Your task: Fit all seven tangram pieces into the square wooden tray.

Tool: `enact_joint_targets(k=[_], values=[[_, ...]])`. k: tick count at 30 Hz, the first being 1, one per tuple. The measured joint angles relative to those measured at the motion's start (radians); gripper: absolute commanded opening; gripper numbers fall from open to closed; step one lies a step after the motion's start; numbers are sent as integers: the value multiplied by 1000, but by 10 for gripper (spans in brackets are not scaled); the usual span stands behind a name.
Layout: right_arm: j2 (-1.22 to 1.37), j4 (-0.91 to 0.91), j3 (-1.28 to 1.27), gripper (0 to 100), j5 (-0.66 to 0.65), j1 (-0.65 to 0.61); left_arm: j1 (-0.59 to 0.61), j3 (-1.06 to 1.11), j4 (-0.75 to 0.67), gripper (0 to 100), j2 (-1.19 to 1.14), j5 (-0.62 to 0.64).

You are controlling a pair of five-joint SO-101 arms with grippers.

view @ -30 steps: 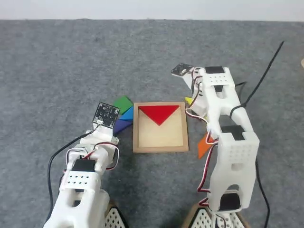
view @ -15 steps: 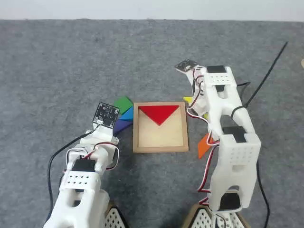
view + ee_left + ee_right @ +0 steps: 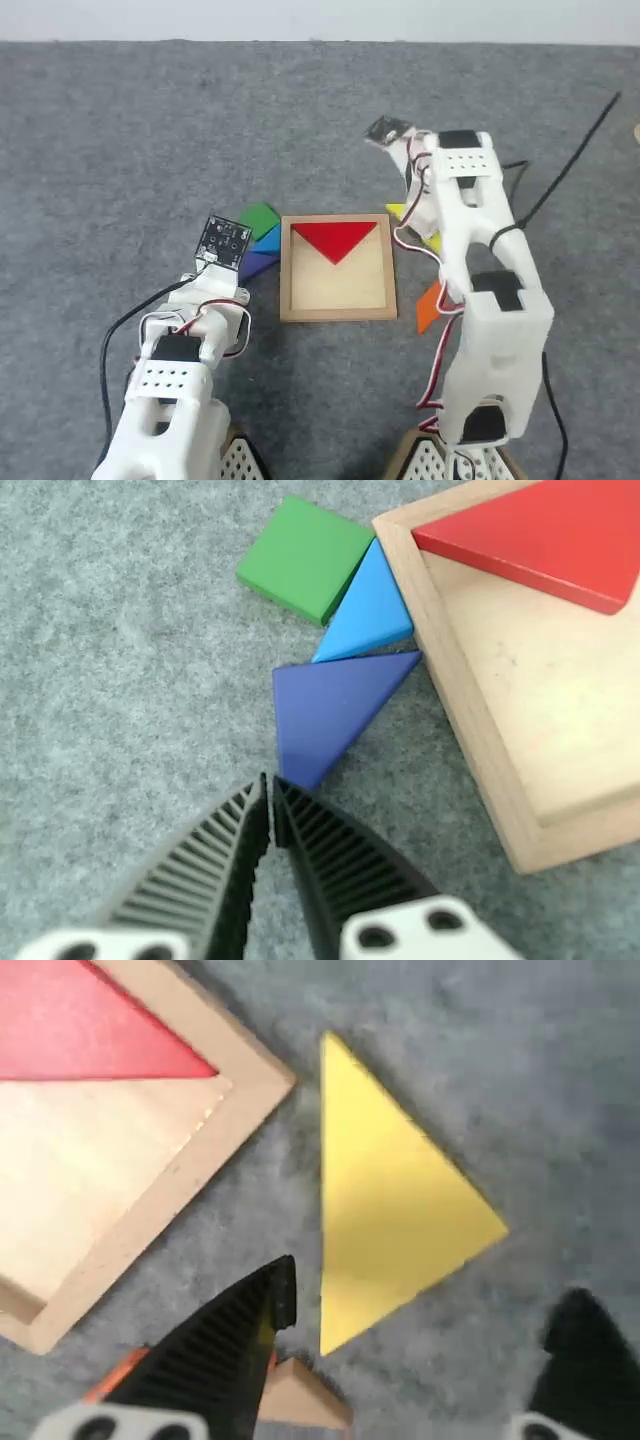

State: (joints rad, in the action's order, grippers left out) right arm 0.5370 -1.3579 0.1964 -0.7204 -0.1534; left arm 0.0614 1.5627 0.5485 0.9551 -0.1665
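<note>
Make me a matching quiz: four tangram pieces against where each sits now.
Pieces:
1 red triangle
2 yellow triangle
3 dark blue triangle
4 green square

Places:
A at the tips of the shut left jaws
B off the tray's far left corner
C inside the tray
D just ahead of the open right jaws

Pairs: 1-C, 2-D, 3-A, 4-B

The left claw (image 3: pixel 270 792), its fingers together, is just at the corner of the dark blue triangle (image 3: pixel 325 710); the light blue triangle (image 3: pixel 372 605) lies against the wooden tray (image 3: pixel 462 715).
</note>
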Motion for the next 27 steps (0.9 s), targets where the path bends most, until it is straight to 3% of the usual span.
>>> enact_joint_targets(k=[10, 27], values=[[98, 74, 2, 340, -38, 0, 0, 0, 0, 14, 0, 0], [98, 94, 2, 344, -100, -6, 0, 0, 0, 14, 0, 0]])
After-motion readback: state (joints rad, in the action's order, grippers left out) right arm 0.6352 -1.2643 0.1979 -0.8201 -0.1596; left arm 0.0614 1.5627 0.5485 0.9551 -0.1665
